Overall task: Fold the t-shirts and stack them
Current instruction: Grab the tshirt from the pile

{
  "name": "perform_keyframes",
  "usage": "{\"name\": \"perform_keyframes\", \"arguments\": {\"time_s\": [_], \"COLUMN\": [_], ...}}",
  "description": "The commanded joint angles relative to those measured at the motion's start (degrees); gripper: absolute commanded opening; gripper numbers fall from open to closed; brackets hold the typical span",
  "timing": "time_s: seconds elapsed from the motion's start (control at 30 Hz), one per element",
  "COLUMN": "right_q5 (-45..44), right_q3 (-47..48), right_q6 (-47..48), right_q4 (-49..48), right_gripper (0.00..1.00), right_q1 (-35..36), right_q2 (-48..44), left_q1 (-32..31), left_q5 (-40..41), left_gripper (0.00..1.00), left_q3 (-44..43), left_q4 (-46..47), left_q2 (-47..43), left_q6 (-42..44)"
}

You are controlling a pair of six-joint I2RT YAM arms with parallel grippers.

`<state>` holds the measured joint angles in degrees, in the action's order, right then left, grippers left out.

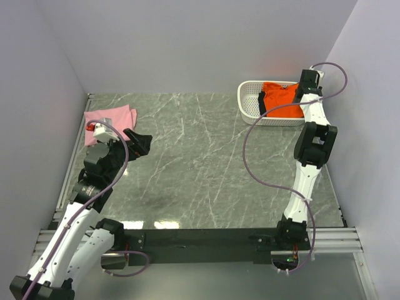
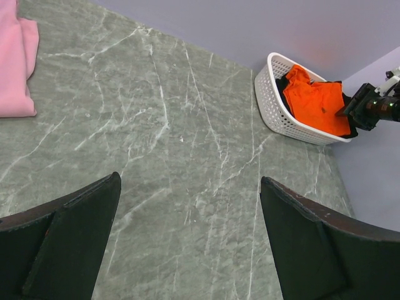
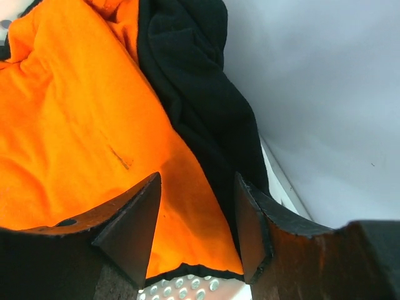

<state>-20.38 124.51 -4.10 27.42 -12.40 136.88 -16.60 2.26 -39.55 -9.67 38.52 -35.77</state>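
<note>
While the right gripper (image 3: 197,181) hangs inside the basket (image 1: 249,105) at 1 o'clock on the table (image 1: 200,169) (12 = far side, top view), its jaws stand spread, straddling the hem of the orange shirt (image 3: 75,125) — nothing pinched yet. The black shirt (image 3: 200,94) lies directly alongside, at 3 o'clock of the orange one in the wrist view, and seems to run under that hem.

Risks, as judged:
1. Double pick. The finger (image 3: 256,219) at 3 o'clock in the wrist view sits over the orange/black boundary. Closing here could catch both cloths, and black would come out tangled with orange.
2. Basket drag. It looks like light plastic with slotted walls. Cloth snagging in a slot or draping over the rim could tilt the basket or slide it.
3. Poor hold. A grip on one hem alone lifts the shirt bunched, so laying it flat for the fold would need a second grasp.
4. Pink shirt (image 1: 112,117) lies folded at 10 o'clock, close to the table's left edge. The left gripper (image 1: 142,142) hovers just beside it, at its 4 o'clock, jaws spread wide and empty — a careless sweep there would undo the fold.

Count:
- Shirts: 3 (orange 1, black 1, pink 1).
- Folded on the table: 1. In the basket: 2.
- Basket: 1.
- Grippers: 2, both with jaws apart.
</note>
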Motion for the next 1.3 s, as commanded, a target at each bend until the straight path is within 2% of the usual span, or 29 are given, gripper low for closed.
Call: {"name": "perform_keyframes", "arguments": {"time_s": [0.0,0.2,0.53,1.03,1.17,1.23,1.27], "right_q5": [0.43,1.13,0.43,1.04,2.27,3.15,3.42], "right_q3": [-0.4,-3.57,-0.41,-0.49,-0.85,-0.5,-0.49], "right_q6": [0.23,0.05,0.76,0.67,0.32,0.06,-0.03], "right_q4": [-2.54,-4.31,-1.14,-0.44,-0.52,-0.18,-0.17], "right_gripper": [0.57,0.57,0.57,0.47,0.37,0.22,0.1], "right_q1": [-0.25,-0.17,-0.25,-0.17,-0.25,-0.17,-0.25], "right_q2": [-3.11,-7.06,-3.73,-1.53,-1.61,-1.7,-1.79], "left_q1": [-0.19,-0.19,-0.19,-0.19,-0.19,-0.19,-0.19], "left_q5": [-1.12,-1.12,-1.3,-1.3,-1.12,-1.21,-1.21], "left_gripper": [0.99,0.99,0.99,0.99,0.99,0.99,0.99], "left_q3": [-0.18,-0.18,-0.09,-0.26,-0.09,-0.09,-0.18], "left_q4": [2.38,2.47,2.29,2.11,2.29,2.2,2.2], "left_q2": [-0.11,-0.12,-0.55,-0.82,-0.91,-0.82,-0.82], "left_q6": [-0.35,-0.35,-0.44,-0.44,-0.53,-0.44,-0.44]}}
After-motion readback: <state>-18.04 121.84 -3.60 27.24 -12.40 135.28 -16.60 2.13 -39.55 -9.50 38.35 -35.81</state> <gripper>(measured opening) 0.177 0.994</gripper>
